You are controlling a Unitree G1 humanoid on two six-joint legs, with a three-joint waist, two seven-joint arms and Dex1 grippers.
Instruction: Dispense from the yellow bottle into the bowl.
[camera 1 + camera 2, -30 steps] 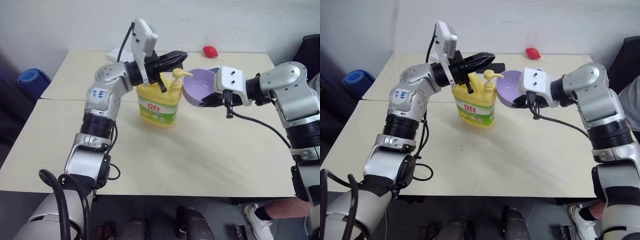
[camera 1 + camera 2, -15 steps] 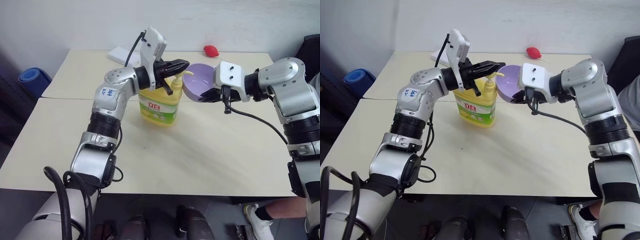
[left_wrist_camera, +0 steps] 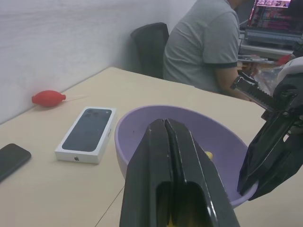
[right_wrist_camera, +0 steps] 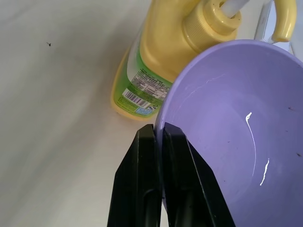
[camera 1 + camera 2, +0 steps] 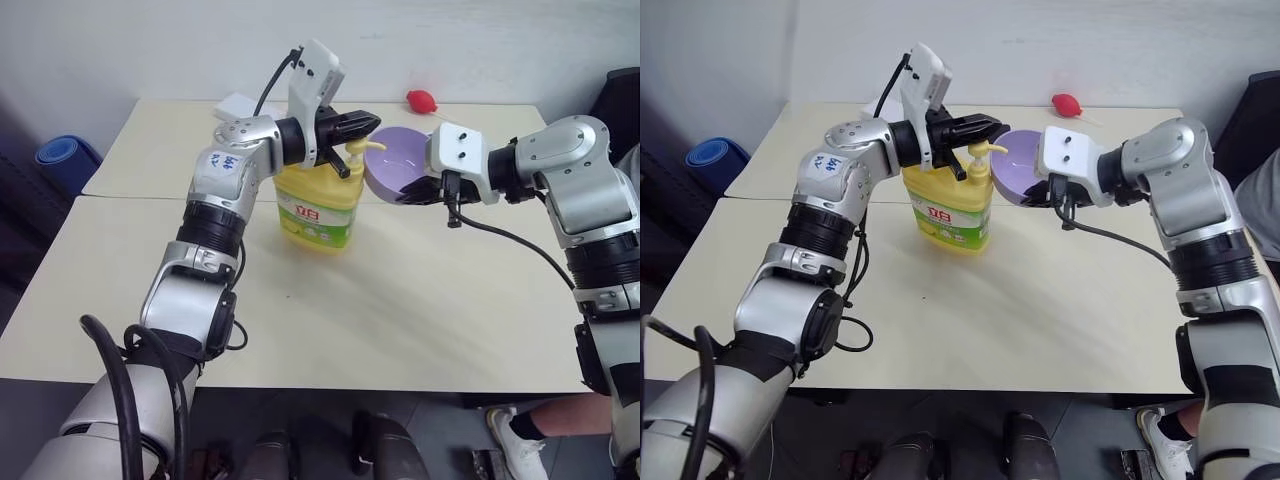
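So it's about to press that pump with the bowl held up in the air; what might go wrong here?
1. The right claw pinches the bowl only by its thin rim, so the tilted bowl might slip or swing.
2. The shut left claw sits over the pump of the yellow bottle; nothing steadies the bottle, so an off-centre push may tip it.
3. The spout barely reaches the bowl's rim, so liquid may drip onto the table.

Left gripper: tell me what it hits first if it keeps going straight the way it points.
Probably the bowl: the shut left gripper points at its rim, over the bottle's pump. Depth is unclear, so it might skim over it.
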